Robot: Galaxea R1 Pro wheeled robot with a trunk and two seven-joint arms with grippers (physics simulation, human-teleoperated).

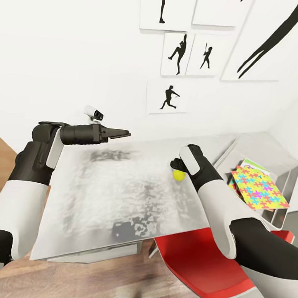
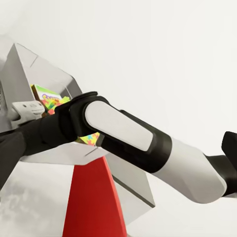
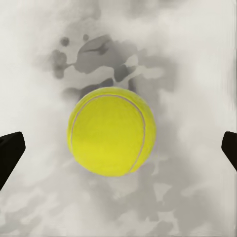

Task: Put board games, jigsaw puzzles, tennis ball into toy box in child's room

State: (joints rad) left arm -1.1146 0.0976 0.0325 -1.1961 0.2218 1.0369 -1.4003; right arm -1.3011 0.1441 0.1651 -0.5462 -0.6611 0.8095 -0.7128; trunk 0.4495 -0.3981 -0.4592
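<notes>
Right arm [image 2: 128, 133] crosses toy box [image 2: 29, 69]; red chair [image 2: 91, 197] below.

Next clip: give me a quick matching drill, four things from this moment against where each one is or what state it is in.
Things:
1. tennis ball
2. jigsaw puzzle
3. left pincer
4. red chair

Places or states:
A. tucked under the table's near edge
B. between the open fingers of the right pincer
C. inside the toy box
D. open, above the table's far edge

Pairs: 1-B, 2-C, 3-D, 4-A
</notes>
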